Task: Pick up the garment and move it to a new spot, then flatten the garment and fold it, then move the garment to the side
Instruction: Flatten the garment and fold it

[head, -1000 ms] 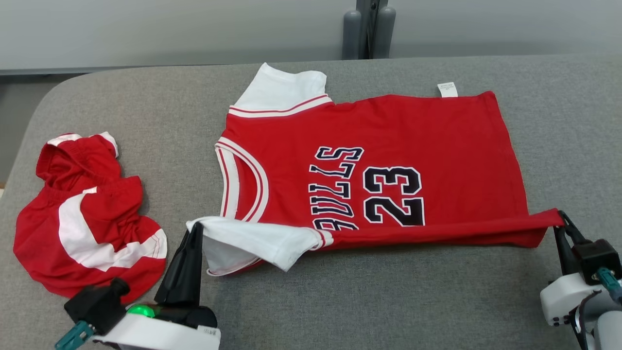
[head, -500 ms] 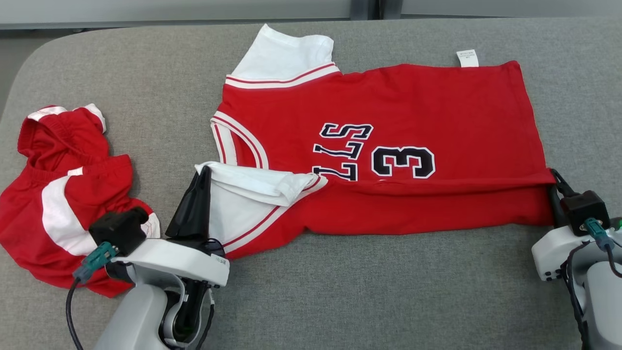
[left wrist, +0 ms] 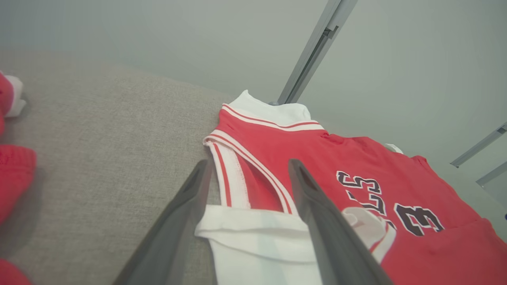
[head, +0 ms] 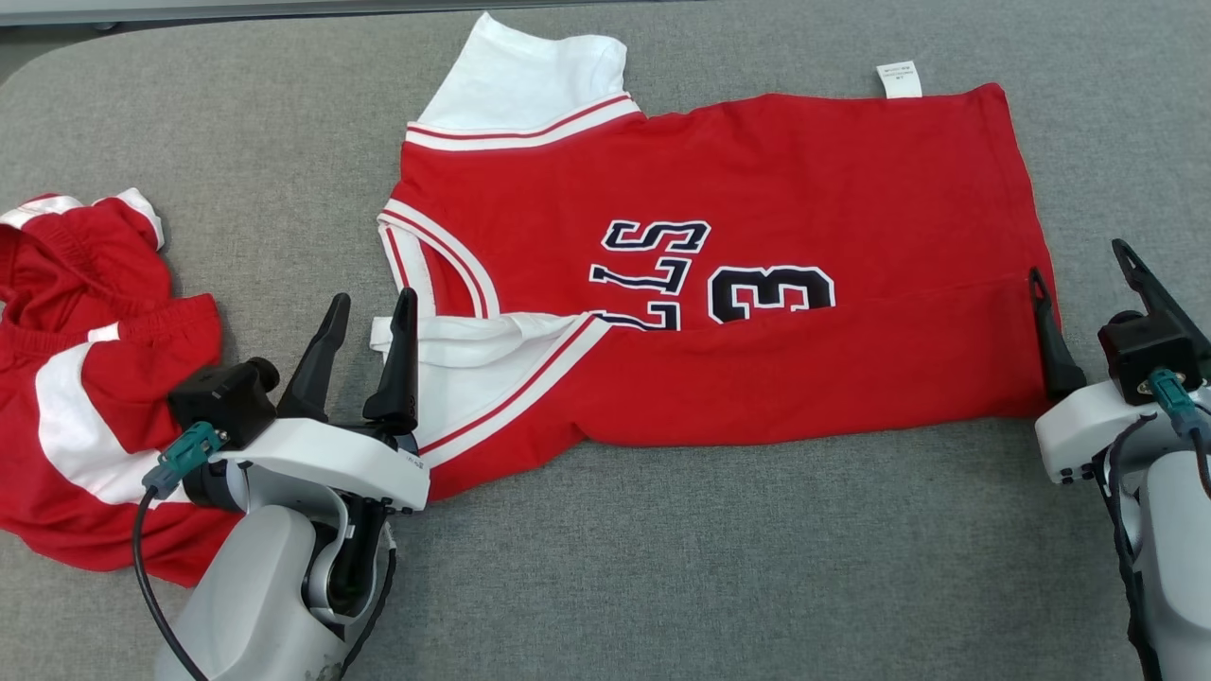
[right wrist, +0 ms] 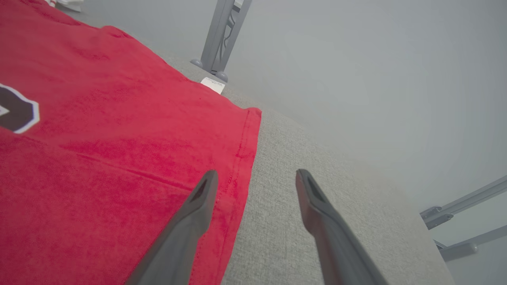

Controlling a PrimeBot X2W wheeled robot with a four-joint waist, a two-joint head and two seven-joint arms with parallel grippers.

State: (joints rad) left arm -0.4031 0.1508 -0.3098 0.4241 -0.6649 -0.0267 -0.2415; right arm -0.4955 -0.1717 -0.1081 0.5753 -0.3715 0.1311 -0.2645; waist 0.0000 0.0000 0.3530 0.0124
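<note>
We see the red jersey [head: 757, 180] lying mid-desk [head: 710, 567], its near side folded over. Our left end effector [head: 371, 301], fingers apart, straddles the white sleeve [head: 464, 348]. Our right end effector [head: 1079, 257], also apart, straddles the hem [head: 1029, 189].

On the robot's side of the jersey [head: 757, 189]: broad bare strip of grey table [head: 662, 567], free for passing. Left of the jersey: narrow bare gap, then a crumpled red garment [head: 85, 378], blocking a low sweep. Right of the jersey: bare table, open. Beyond the jersey: thin bare strip.
</note>
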